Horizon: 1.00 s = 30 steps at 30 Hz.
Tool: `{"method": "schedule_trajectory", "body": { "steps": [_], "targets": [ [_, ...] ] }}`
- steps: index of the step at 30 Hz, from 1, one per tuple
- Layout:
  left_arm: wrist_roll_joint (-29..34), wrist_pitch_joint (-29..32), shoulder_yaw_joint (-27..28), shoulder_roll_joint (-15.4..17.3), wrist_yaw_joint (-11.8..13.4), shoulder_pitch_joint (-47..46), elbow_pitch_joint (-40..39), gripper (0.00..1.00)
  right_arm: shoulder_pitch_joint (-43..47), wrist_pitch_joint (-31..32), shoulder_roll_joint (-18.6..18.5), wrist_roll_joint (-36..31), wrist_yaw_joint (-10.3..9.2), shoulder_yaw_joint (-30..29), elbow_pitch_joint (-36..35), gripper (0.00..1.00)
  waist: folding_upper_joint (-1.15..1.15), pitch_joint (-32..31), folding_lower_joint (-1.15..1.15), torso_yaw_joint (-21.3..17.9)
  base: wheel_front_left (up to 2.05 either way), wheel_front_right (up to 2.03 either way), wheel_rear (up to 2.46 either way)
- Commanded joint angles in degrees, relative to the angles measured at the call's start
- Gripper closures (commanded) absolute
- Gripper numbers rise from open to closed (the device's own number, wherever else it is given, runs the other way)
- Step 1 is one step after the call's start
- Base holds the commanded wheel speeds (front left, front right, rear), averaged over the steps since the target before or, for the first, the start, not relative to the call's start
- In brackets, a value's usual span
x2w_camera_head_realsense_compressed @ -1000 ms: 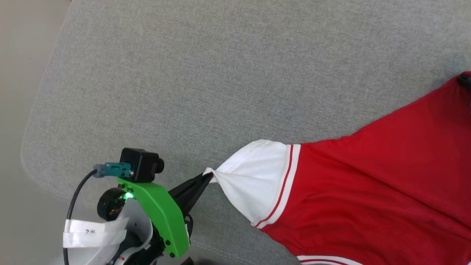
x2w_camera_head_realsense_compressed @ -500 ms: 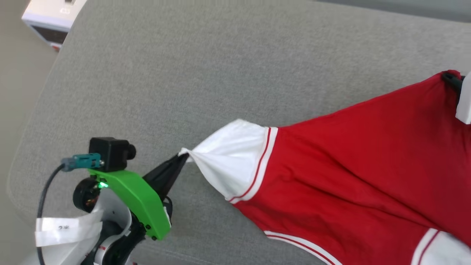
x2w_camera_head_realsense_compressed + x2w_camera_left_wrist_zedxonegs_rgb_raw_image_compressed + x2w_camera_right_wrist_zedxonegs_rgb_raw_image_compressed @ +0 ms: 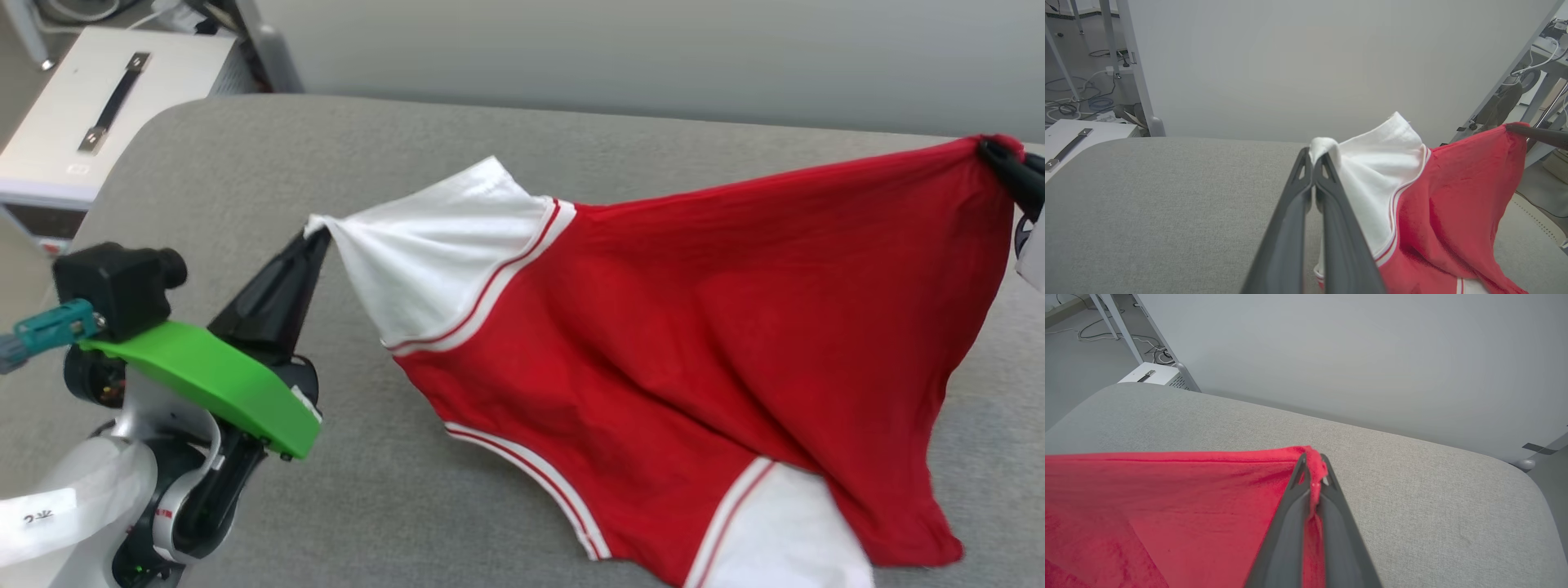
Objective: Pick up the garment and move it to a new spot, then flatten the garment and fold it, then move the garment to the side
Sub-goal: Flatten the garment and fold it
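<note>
Left tool (image 3: 318, 233) is closed tight on the tip of one white sleeve (image 3: 424, 261) of the garment (image 3: 694, 327), a red jersey-style shirt w/ white short sleeves and red-white striped trim (image 3: 490, 286). In the left wrist view the left tool (image 3: 1313, 157) has its two long dark fingers meeting at the ends, w/ a small bunch of white cloth pinched btwn them. Right tool (image 3: 992, 155), at the far right edge of the head view, is likewise closed, clamped on a bunched corner of red cloth; the right wrist view shows the right tool (image 3: 1313, 461) w/ red fabric squeezed btwn its fingers. The garment hangs stretched btwn the two tools, top edge taut and lifted above the grey fabric-covered surface (image 3: 490, 131), body sagging in folds toward the near side, where the second white sleeve (image 3: 775, 531) sits at the bottom of the head view; can't tell how much of the lower part rests on the surface. Left wrist carries a green bracket (image 3: 204, 380) w/ a black camera (image 3: 114, 282) on top. Behind the surface is a plain grey wall (image 3: 653, 57); a white box (image 3: 82, 114) w/ a dark strap handle sits just past the far left corner.
</note>
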Motion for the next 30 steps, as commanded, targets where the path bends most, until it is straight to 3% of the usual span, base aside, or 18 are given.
{"method": "schedule_trajectory", "body": {
  "steps": [1, 19, 30],
  "targets": [
    [0.8, -0.8, 0.5, 0.2, 0.2, -1.6, -0.5, 1.0, 0.8, -0.7, -0.3, 0.4, -0.03, -0.6, -1.0, 1.0, 0.0, -3.2, 0.0, -3.8, 0.0, 0.0, 0.0],
    [5.7, -8.4, 6.1, -4.4, 3.6, -13.6, -1.7, 1.0, 4.9, -0.5, 2.8, -0.4, -0.03, -9.4, -16.3, 1.0, 0.0, -4.6, 0.0, -6.7, 0.0, 0.0, 0.0],
    [9.4, -9.8, 8.2, -4.6, 4.9, -22.9, -2.2, 1.0, 2.6, -2.4, 4.4, -2.0, -0.03, -13.1, -20.2, 1.0, 0.0, -1.2, 0.0, -7.3, 0.0, 0.0, 0.0]
  ]
}}
